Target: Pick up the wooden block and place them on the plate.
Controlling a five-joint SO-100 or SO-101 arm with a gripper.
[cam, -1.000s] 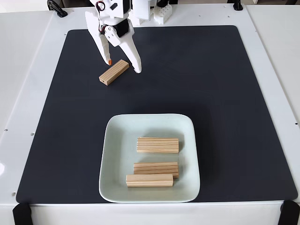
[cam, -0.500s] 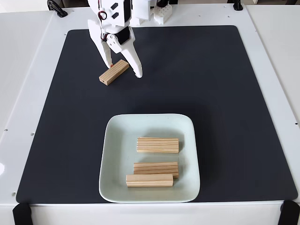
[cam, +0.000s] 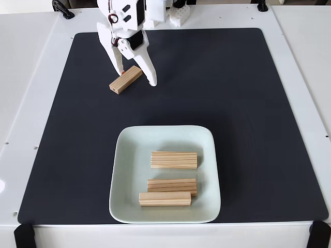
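Reaching: the white gripper (cam: 137,77) is down low at the far left of the black mat (cam: 258,103), with one finger on each side of the last wooden block (cam: 126,79).
Gripper: its two fingers are spread wide, with a gap on the right side. It is not holding anything yet. The block sits flat on the mat between them.
Why so wide: I think the fingers are apart so they can go around the block before they squeeze.
Loose block: it lies slanted, so the gripper has to squeeze it across the thin way.
Plate: the pale green plate (cam: 124,155) is near me, in the middle of the mat, well apart from the arm.
On the plate: three blocks (cam: 174,160) lie there, the nearest one on its side against the middle one.
Room left: the far left part of the plate is bare, a good spot for the last one.
Next: I think it shuts, lifts and carries the block over.
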